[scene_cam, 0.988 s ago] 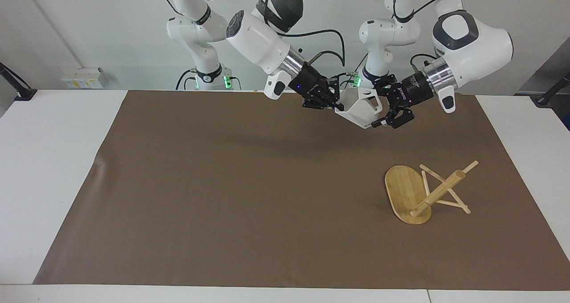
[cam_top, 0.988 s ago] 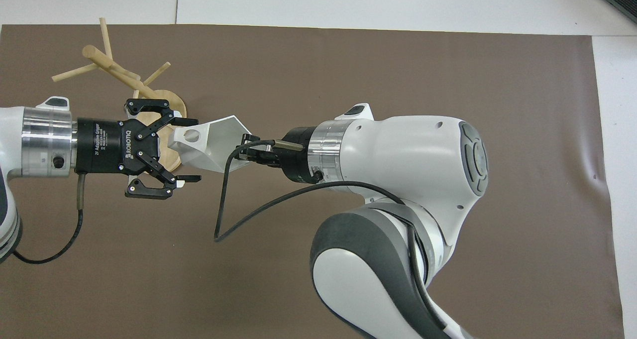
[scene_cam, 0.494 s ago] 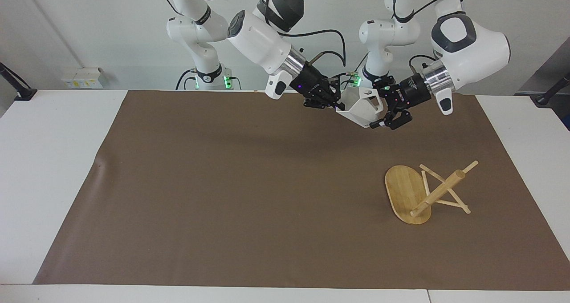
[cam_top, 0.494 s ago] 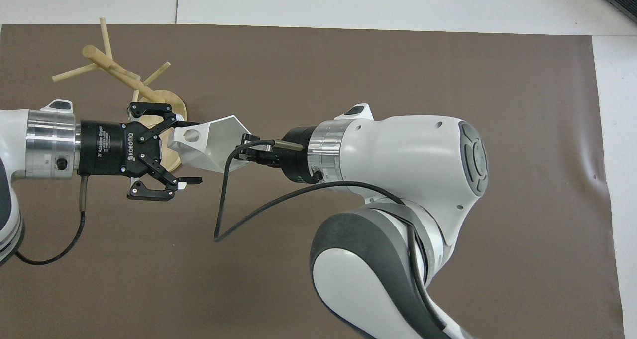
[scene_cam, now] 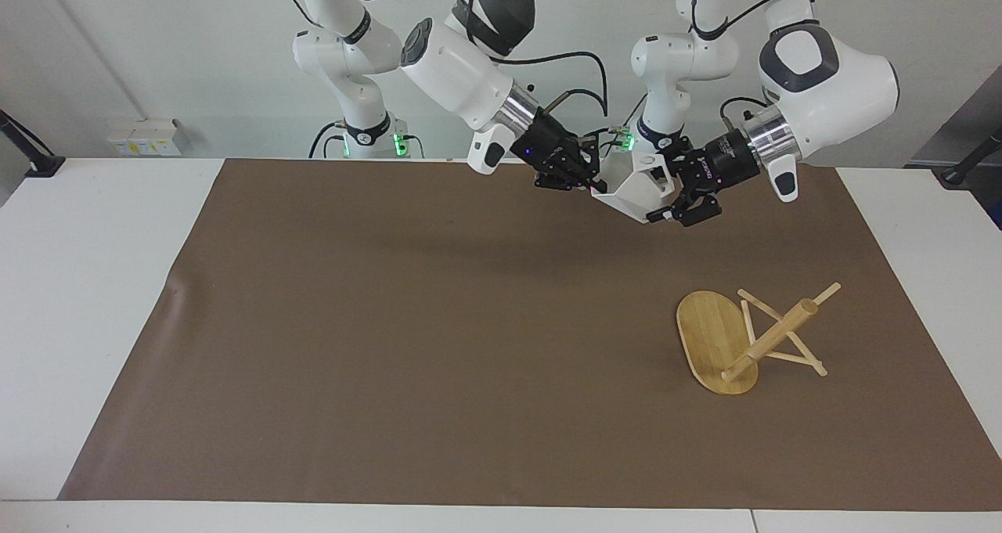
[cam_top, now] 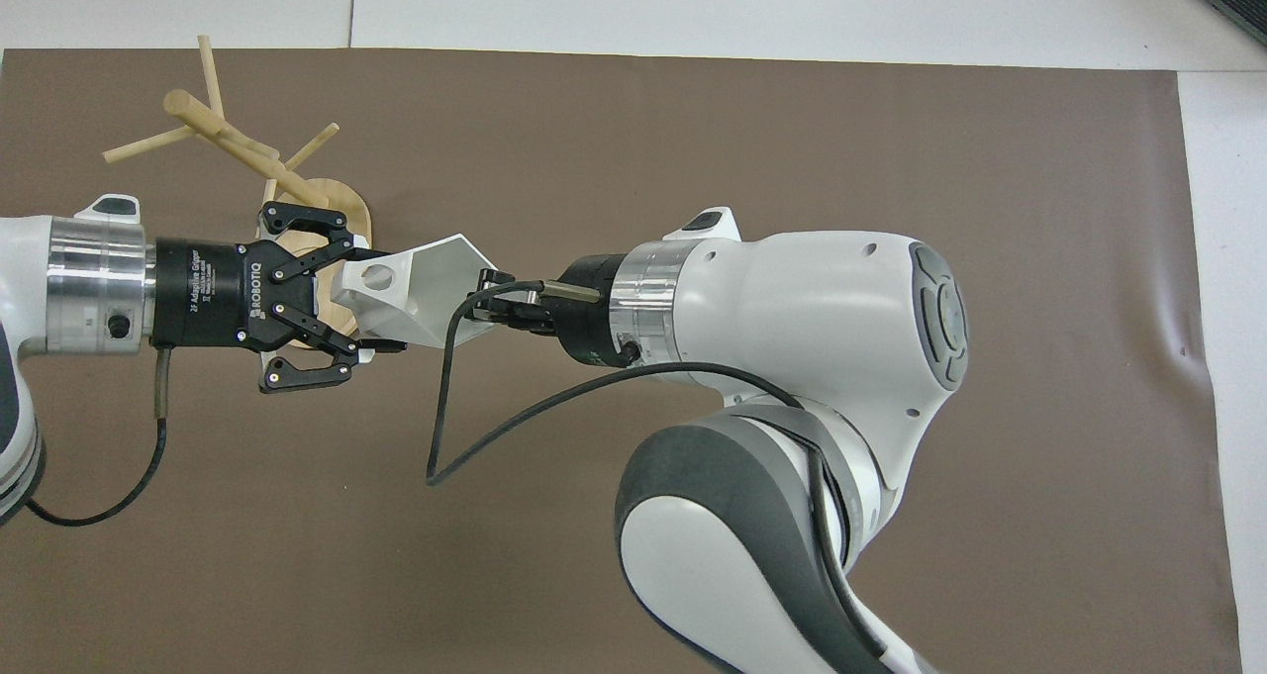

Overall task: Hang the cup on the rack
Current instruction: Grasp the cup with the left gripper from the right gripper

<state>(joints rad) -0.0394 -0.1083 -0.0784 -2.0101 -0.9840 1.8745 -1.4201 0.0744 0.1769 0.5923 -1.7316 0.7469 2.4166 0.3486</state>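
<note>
Brown paper covers the white table point(scene_cam: 102, 282), and both arms meet in the air above its robot-side edge. Between them hangs the cup point(scene_cam: 636, 189) point(cam_top: 416, 288), tipped on its side. One rim sits pinched in the right claw point(scene_cam: 583, 177) point(cam_top: 492, 303). From the other end the left claw point(scene_cam: 673, 196) point(cam_top: 366, 303) has its fingers closed in around the base. On the paper toward the left arm's end, well apart, the rack point(scene_cam: 744, 337) point(cam_top: 247, 154) leans with its post tilted.
</note>
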